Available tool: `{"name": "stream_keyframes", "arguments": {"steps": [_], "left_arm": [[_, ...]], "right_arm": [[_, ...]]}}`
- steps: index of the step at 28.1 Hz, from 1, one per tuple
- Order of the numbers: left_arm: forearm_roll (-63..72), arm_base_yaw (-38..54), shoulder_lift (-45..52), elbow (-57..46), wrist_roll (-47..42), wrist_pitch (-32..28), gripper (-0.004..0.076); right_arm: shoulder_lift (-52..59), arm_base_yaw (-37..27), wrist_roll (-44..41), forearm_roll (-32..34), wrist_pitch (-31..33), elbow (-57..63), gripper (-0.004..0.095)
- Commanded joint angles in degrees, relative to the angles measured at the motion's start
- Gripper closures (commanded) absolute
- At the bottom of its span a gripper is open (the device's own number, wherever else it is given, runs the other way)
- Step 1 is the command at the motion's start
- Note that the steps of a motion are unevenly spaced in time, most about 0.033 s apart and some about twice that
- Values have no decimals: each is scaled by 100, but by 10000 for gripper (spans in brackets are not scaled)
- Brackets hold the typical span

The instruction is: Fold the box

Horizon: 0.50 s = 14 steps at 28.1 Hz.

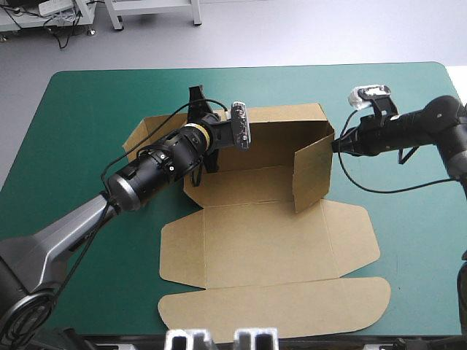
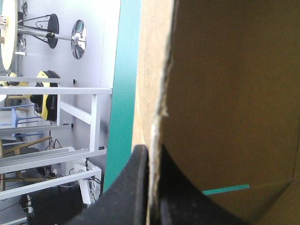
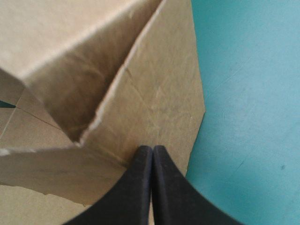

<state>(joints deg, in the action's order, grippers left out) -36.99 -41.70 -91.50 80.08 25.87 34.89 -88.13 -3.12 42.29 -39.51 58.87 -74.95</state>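
Observation:
The brown box (image 1: 270, 240) lies in the middle of the teal-green table, its far wall and right wall (image 1: 314, 171) raised, its lid and front flaps flat. My left gripper (image 1: 228, 138) reaches over the far wall near its left end. In the left wrist view it (image 2: 150, 150) is shut on the box, a raw board edge (image 2: 161, 93) running up between the black fingers. My right gripper (image 1: 337, 144) is shut, its tip against the outside of the right wall. In the right wrist view that tip (image 3: 152, 149) touches a board flap (image 3: 159, 93) beside the wall's corner.
The lid's rounded flap (image 1: 277, 310) lies close to the table's front edge. Bare teal-green cover (image 1: 87, 131) shows left of the box and to its right (image 1: 408, 219). A side flap (image 1: 135, 142) sticks out to the left behind my left arm.

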Motion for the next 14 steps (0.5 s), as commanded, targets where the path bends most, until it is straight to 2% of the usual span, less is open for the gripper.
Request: {"name": "stream_keyframes", "arguments": {"steps": [1, 4, 6, 9, 10, 11, 14], "left_arm": [[64, -30, 232, 103, -118, 189, 734], [64, -30, 232, 103, -118, 349, 734], [84, -30, 232, 103, -118, 437, 734], [266, -30, 232, 103, -56, 512, 734], [491, -30, 232, 103, 63, 498, 734], [589, -30, 232, 103, 120, 485, 734], [785, -30, 232, 103, 207, 463, 734]], "right_arm": [[415, -11, 693, -633, -473, 563, 928], [707, -11, 1373, -1245, -1070, 1192, 928], [985, -11, 1940, -1714, -1685, 1658, 928], [1393, -11, 3339, -2685, -2279, 2355, 928], [1521, -11, 3894, -3086, -2317, 2622, 928], [1544, -11, 4087, -3211, -2317, 2741, 928], [1569, -11, 4248, -3344, -2317, 2908, 928]]}}
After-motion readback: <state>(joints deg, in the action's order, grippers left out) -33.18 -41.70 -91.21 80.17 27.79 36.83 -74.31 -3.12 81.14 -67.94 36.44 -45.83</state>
